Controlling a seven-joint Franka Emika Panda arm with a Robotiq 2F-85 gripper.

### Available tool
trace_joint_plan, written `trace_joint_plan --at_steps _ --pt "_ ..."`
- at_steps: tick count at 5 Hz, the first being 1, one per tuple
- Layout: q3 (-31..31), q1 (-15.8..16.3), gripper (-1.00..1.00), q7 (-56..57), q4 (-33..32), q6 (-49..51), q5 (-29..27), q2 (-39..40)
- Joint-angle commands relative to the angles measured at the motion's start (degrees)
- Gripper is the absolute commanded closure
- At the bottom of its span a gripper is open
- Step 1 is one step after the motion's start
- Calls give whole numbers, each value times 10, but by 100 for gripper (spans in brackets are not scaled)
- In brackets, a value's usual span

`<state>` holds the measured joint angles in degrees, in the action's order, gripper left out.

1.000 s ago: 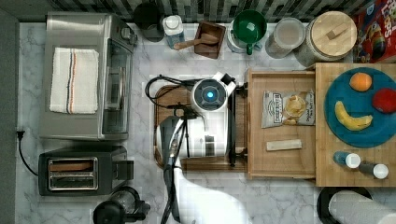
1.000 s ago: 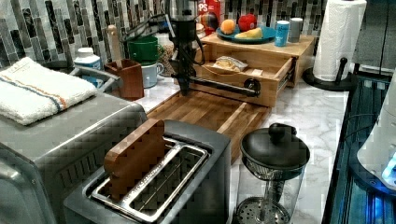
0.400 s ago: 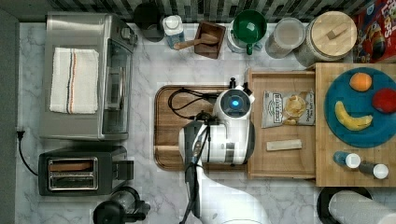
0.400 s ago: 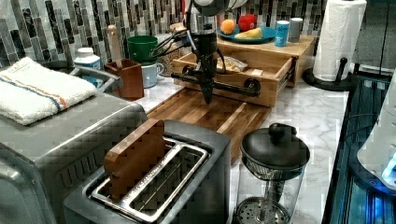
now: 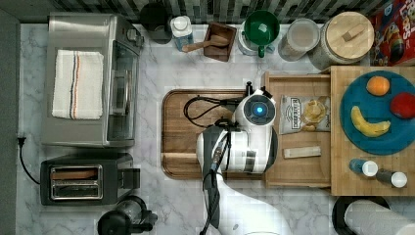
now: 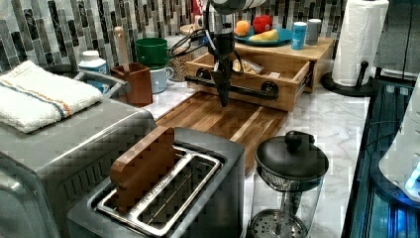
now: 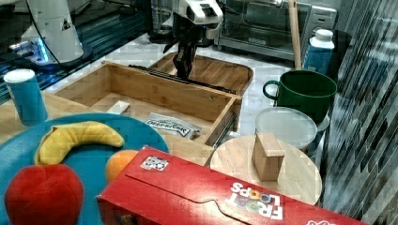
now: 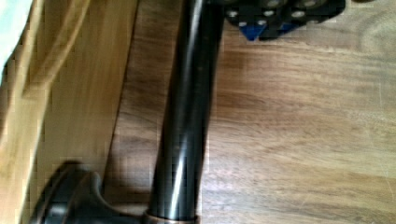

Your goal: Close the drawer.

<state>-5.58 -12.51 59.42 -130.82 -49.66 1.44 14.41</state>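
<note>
The claw (image 6: 222,96) is held pointing down just in front of the dark metal bar handle (image 6: 233,88) of the shallow light-wood drawer (image 6: 277,74), over the dark brown cutting board with rounded corners (image 6: 233,119). It is probably placed there so that the drawer front can be pushed from outside. In the wrist view the handle (image 8: 184,121) runs just beside the claw's dark tip, but whether the fingers are spread or pressed together cannot be told.

The drawer (image 5: 306,166) is pulled out from under the thick light wooden block (image 5: 342,181) at the right edge of the marble surface (image 5: 156,73) in the top view. A snack bag (image 5: 303,114) and a small pale stick (image 5: 302,152) are kept on its floor.

Compared with one second earlier, the arm has been moved from the middle of the cutting board toward the drawer front, and the drawer seems pushed in a little.
</note>
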Motion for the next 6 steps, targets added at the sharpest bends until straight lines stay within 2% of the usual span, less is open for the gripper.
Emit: trace_joint_plan --at_steps 1,3,4,6 --pt "34 -76 100 151 59 -50 -4 0" --pt "56 -133 100 229 94 -57 -21 18" --pt "59 -160 100 231 113 -65 -32 31" --pt "96 -176 100 239 192 -57 -54 90"
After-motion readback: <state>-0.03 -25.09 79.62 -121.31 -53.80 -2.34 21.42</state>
